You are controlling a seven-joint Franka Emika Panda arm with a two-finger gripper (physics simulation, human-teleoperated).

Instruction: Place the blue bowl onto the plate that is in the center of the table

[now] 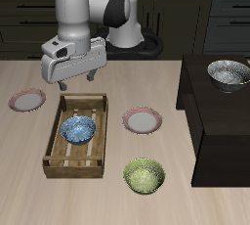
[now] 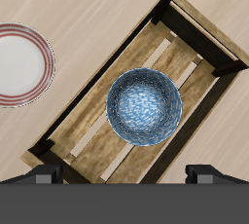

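Sitting inside the wooden crate (image 1: pixel 75 146) on the worktop (image 1: pixel 29 190), the blue bowl (image 1: pixel 78 129) is lying beside the plate (image 1: pixel 143 121); the end effector (image 1: pixel 81 79) is hovering above, fingers spread apart.

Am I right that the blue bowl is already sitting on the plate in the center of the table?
Not quite: the blue bowl sits inside the wooden crate, beside the plate, which holds nothing. The exterior view shows this, and the wrist view confirms the bowl in the crate.
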